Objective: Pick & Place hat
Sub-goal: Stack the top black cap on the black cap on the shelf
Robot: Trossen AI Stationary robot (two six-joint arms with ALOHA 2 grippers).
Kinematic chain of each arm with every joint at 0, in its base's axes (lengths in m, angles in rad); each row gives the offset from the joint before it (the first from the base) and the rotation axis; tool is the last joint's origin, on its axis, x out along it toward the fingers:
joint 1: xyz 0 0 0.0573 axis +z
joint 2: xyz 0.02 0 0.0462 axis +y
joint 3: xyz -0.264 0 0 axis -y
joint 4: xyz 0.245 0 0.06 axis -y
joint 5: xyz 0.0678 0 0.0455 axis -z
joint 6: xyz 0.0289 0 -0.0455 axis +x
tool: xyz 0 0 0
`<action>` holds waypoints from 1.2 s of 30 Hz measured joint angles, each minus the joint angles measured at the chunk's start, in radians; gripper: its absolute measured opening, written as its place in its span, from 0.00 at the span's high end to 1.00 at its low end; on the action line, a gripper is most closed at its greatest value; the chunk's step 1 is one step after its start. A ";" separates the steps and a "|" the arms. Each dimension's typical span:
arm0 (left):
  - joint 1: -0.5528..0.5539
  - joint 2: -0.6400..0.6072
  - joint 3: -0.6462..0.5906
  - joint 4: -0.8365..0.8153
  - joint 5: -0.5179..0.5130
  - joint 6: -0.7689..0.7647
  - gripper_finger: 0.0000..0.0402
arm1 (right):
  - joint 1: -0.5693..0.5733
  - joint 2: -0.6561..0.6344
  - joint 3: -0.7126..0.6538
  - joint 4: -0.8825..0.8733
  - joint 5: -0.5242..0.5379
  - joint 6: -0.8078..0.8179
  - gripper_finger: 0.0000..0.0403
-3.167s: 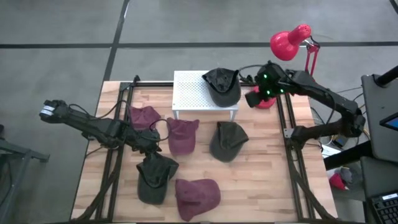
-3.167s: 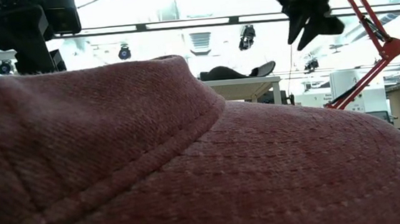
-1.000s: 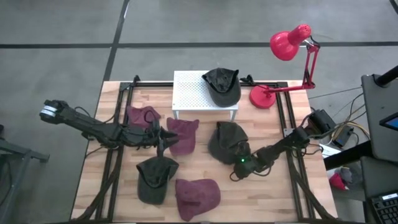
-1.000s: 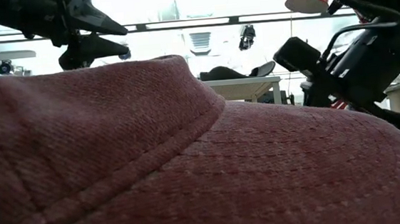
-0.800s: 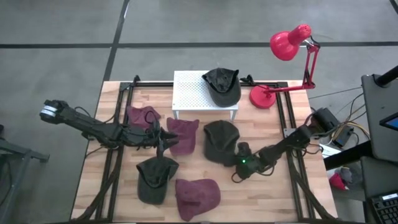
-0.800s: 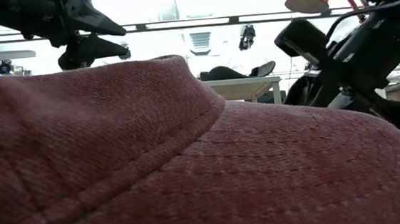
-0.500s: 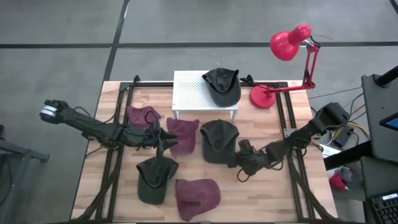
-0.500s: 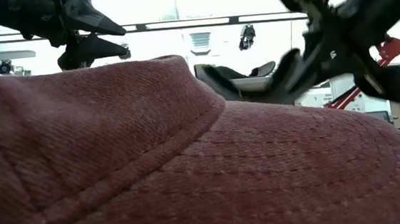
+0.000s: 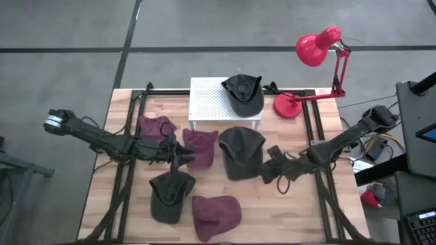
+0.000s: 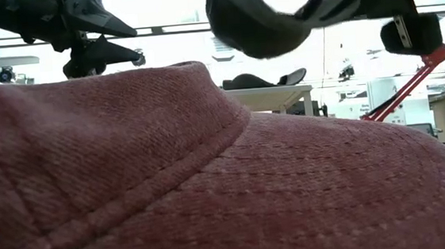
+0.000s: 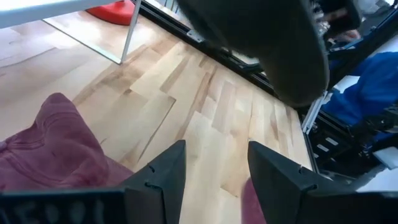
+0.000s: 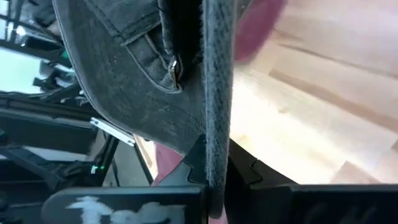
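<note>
Since a second ago my right arm has swung inward and raised the dark hat (image 9: 241,151) clear of the desk (image 9: 293,211); it hangs mid-desk, below the white rack (image 9: 211,102). I judge the pick done and the placing still ahead. Right gripper (image 9: 271,165) jaws are clamped on the brim. Left gripper (image 9: 178,154) hovers over the maroon hat (image 9: 199,146), jaws apart.

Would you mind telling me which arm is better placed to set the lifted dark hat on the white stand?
The right. Its end effector is shut on the dark hat, lifted just in front of the white stand. The left end effector is open, over the maroon hat.
</note>
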 joint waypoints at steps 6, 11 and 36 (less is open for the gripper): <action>0.000 0.000 0.000 0.000 0.000 -0.024 0.58 | -0.048 -0.097 0.000 -0.057 0.001 -0.089 0.97; 0.000 0.000 0.000 0.001 0.000 -0.040 0.58 | -0.121 -0.163 0.000 -0.081 -0.051 -0.180 0.97; 0.000 0.000 0.000 0.088 -0.083 -0.128 0.58 | -0.725 -0.138 0.209 -0.293 -0.575 -0.612 0.97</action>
